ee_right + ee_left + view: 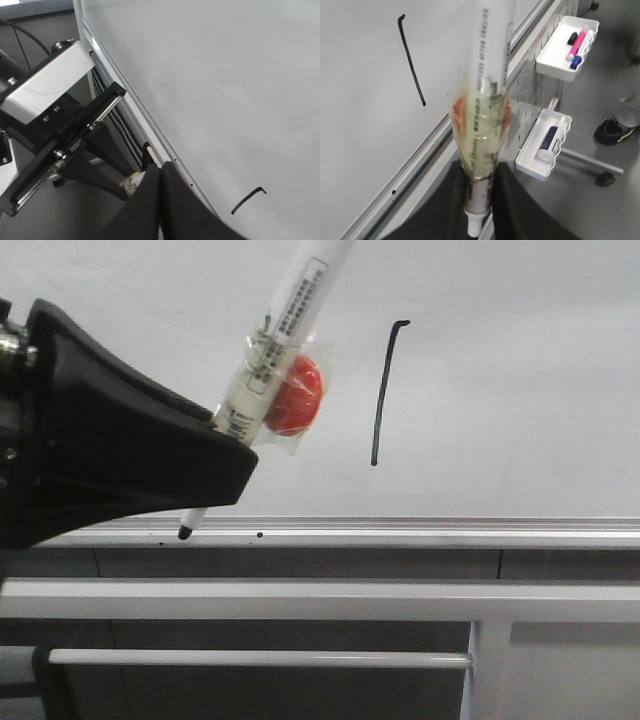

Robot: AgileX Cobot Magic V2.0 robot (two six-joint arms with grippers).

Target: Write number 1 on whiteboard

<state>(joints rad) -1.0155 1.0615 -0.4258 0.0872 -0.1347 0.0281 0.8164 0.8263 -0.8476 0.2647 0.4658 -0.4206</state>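
The 1 (384, 392) stands finished on the whiteboard (520, 380), at about two o'clock from the marker tip; the left gripper (225, 455) is clamped on the marker (285, 330), whose tip hangs at the bottom rail (420, 532), seemingly off the writing surface; the right gripper (159, 195) has its fingers pressed together on nothing that I can see. My worry from here: the uncapped tip sits close to the rail, so any drift toward the board could leave a stray mark or smear the stroke; the taped wrap around the marker might also let it slip in the grip.
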